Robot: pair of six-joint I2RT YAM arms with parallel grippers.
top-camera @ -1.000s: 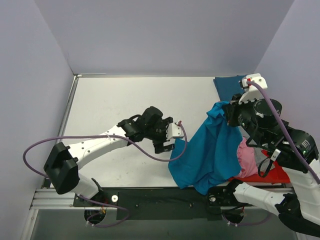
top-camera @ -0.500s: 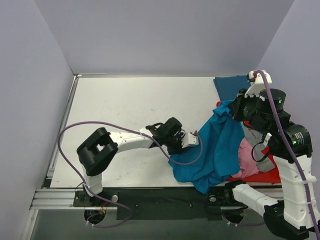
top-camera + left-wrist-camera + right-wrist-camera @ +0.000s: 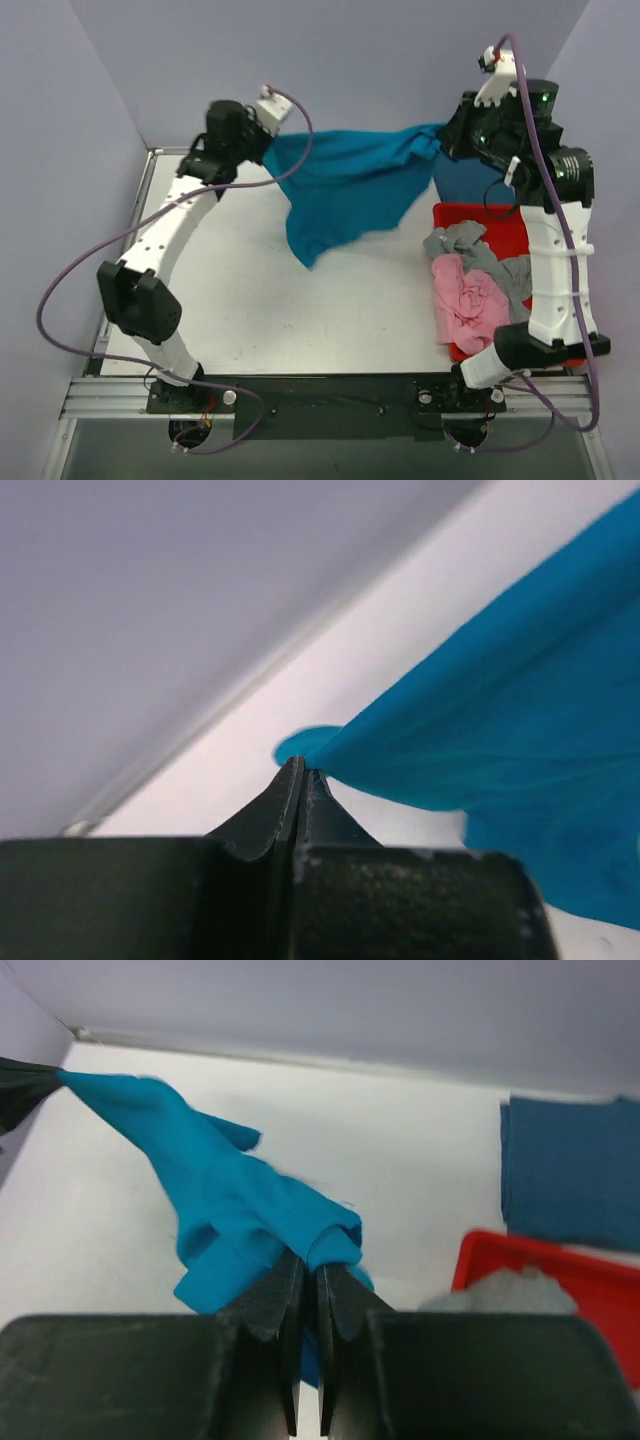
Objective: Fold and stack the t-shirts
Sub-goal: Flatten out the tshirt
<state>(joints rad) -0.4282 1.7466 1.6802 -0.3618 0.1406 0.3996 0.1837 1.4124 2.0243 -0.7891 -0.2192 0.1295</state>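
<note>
Four t-shirts show over one white tabletop [image 3: 250,290]. One wide teal-blue cloth t-shirt [image 3: 345,195] hangs stretched above it, its ends pinched by the left arm's fingers [image 3: 282,802] and the right arm's fingers [image 3: 272,1298], both closed on it. One red plastic tray [image 3: 462,209] holds one crumpled pink t-shirt [image 3: 465,300] and one crumpled grey t-shirt [image 3: 470,245]. One folded dark blue t-shirt [image 3: 470,180] lies behind the tray.

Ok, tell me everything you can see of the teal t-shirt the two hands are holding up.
The teal t-shirt is soft, plain cloth, wrinkled and unfolded. It hangs stretched across the far side of the table, one edge pinched in the shut left hand, a bunched fold clamped in the shut right hand. Its loose lower part droops to a point nearer the left arm; whether that tip touches the table I cannot tell.
</note>
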